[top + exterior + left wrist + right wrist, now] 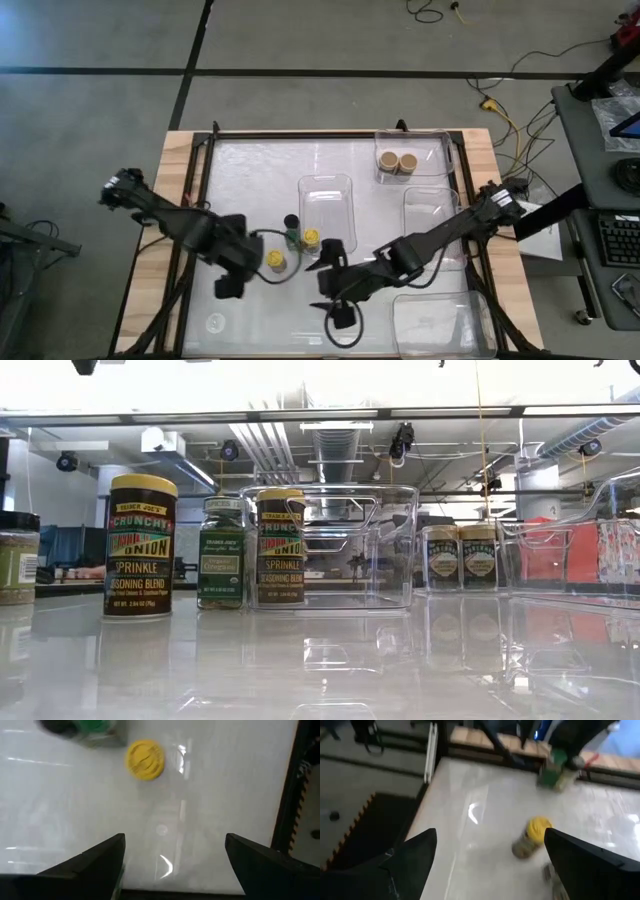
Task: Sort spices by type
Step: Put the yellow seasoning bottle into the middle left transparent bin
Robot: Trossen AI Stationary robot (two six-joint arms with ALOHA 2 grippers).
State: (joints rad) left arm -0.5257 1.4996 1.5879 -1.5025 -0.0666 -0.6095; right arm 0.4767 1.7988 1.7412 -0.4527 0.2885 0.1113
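Note:
Spice jars stand upright on the glossy white table top. A yellow-lidded jar [276, 261] [145, 759] [535, 837] is alone near the middle. A green-lidded jar [293, 238] and a black-lidded jar [291, 221] stand just beyond it. A second yellow-lidded jar [311, 238] is at the near left corner of the middle clear tray [340, 195]. Two tan-lidded jars [397, 161] sit in the far clear tray [435, 150]. My left gripper [229, 288] [172, 855] hangs open, pointing down, left of the lone yellow jar. My right gripper [340, 320] [490, 855] is open, slanting down, to that jar's right and nearer.
Two more clear trays stand at the right [432, 225] and near right [440, 320]. A black frame [200, 200] borders the white top, with wooden table edge beyond it. Bare white surface lies along the near left and the far left.

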